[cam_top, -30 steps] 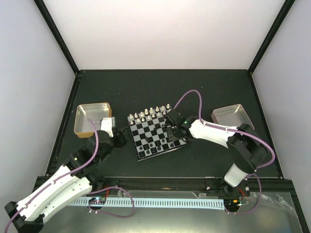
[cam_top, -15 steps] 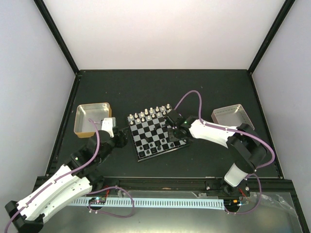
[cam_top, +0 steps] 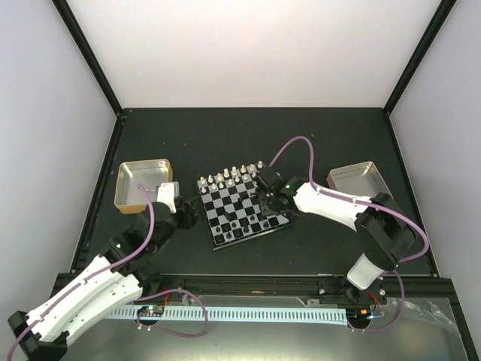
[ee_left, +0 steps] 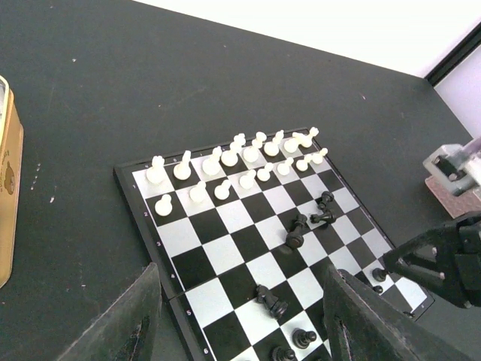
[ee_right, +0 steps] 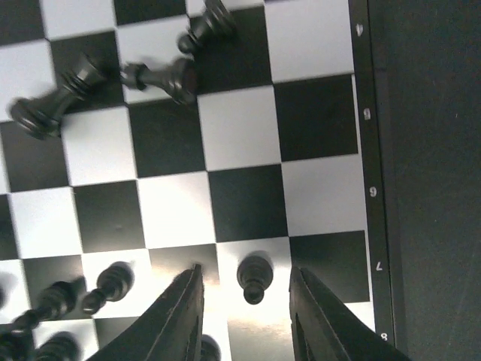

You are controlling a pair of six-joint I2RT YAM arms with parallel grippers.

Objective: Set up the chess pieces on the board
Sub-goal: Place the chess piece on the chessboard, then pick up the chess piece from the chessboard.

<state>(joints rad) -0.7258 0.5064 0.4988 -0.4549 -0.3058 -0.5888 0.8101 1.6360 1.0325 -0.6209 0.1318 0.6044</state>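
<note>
The board [cam_top: 229,204] lies mid-table. White pieces [ee_left: 233,162] stand in two rows along its far side. Black pieces are on its near and right part. Some stand, such as the pawns [ee_right: 109,286]. Three lie tipped over [ee_right: 161,75], and another lies on its side [ee_left: 270,301]. My right gripper [ee_right: 245,268] is open low over the board's right edge [cam_top: 268,204], with a standing black pawn [ee_right: 254,277] between its fingers, untouched. My left gripper [ee_left: 240,268] is open and empty above the board's left side [cam_top: 188,213].
A gold-rimmed metal tray [cam_top: 143,184] sits left of the board, its edge also in the left wrist view [ee_left: 6,188]. A second metal tray [cam_top: 359,180] sits to the right. Black frame rails border the dark table.
My right gripper has shifted slightly over the board's right side. The left arm has not moved.
</note>
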